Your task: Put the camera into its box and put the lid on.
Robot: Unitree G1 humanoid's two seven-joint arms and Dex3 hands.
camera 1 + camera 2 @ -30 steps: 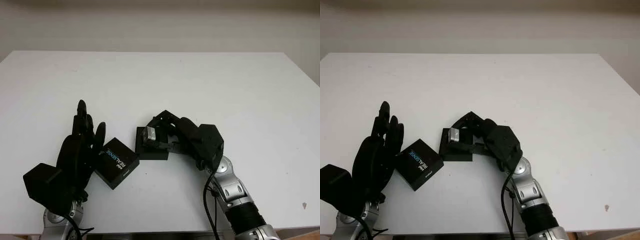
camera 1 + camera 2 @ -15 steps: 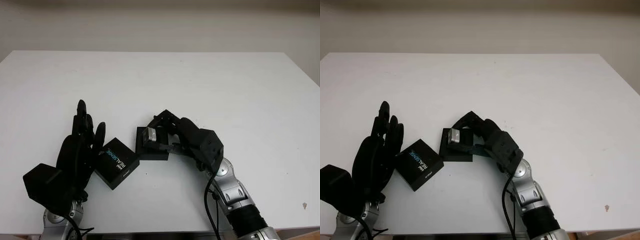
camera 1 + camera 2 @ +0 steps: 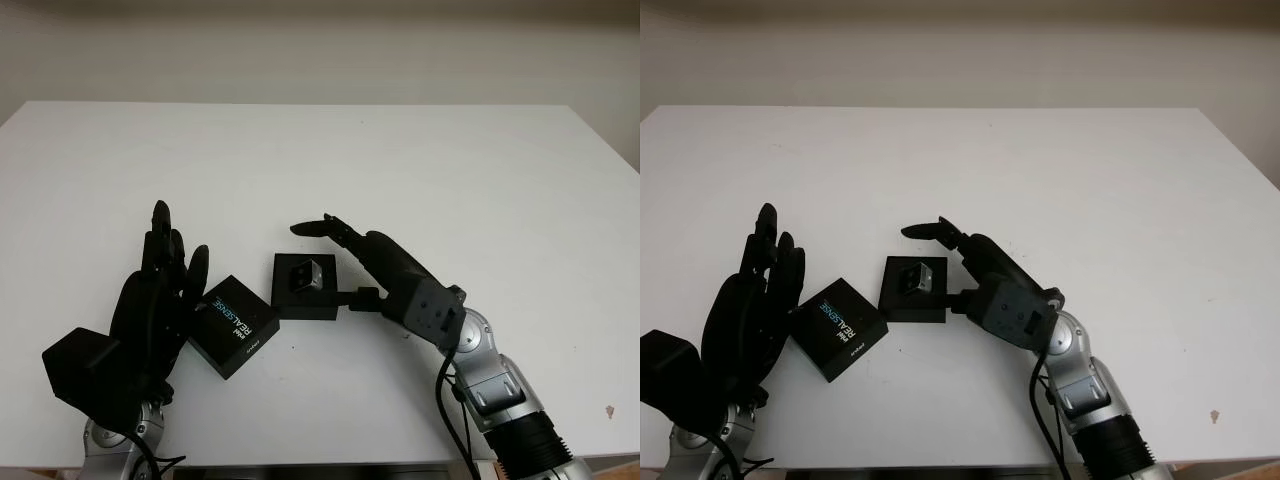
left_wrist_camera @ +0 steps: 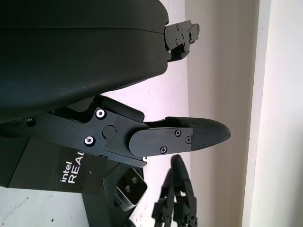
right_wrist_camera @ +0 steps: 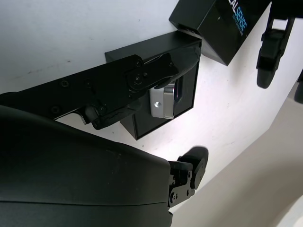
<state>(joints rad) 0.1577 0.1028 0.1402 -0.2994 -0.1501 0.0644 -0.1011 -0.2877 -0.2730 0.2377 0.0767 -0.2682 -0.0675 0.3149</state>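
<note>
Starting at the left side of the white table [image 3: 420, 170], you have your left hand [image 3: 155, 300] near the front edge, open and holding nothing, its palm turned toward the middle of the table and its fingertips pointing at the far edge. Just beside its fingers, touching or very nearly so, lies the black lid [image 3: 233, 325], printed "intel REALSENSE" on top and turned at an angle to the table's front edge. From the left wrist view you see the same lid [image 4: 52, 168] just past the hand's lower finger.

Next to the right comes the black box [image 3: 305, 288], its near left corner just beside the lid's far right corner; you cannot tell whether the two touch. The silver camera [image 3: 303, 275] sits inside the box, lens face toward the left. The right wrist view shows the camera [image 5: 164, 98] in the tray with one black finger crossing above it.

Further right, your right hand [image 3: 375, 265] is open and holds nothing. Its upper fingers reach out above the far side of the box, clear of the camera, while its thumb [image 3: 362, 298] lies low at the box's right edge, close against it. The forearm runs back toward the front right of the table.
</note>
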